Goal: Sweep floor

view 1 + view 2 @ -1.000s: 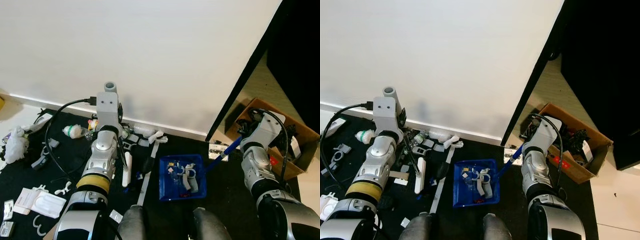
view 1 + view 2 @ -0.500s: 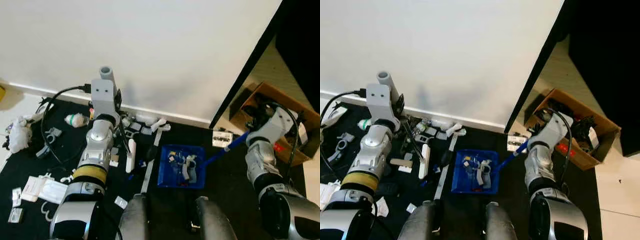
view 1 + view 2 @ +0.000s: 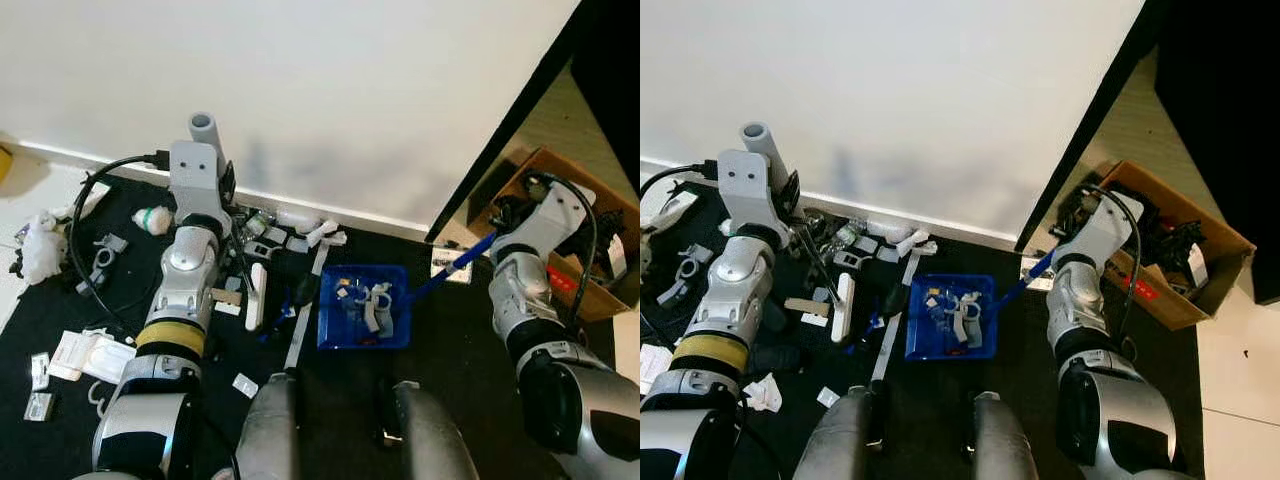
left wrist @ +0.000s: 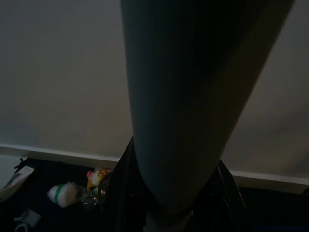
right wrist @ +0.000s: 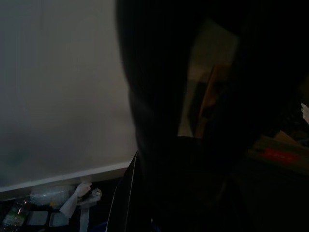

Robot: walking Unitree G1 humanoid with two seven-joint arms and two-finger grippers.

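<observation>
Litter (image 3: 290,232) crowds the wall beside the dustpan (image 3: 364,318); claw grips cannot be told.

Your left arm (image 3: 185,300) reaches forward and low, silver with a yellow band at the forearm, the wrist block raised at its far end with a grey tube sticking up from it. Your right arm (image 3: 525,300) bends at the elbow and angles forward and outward, a black cable looping over its wrist. Both wrist views are dark, so you cannot tell how either pair of jaws stands. Your two legs (image 3: 340,430) stand below.
</observation>
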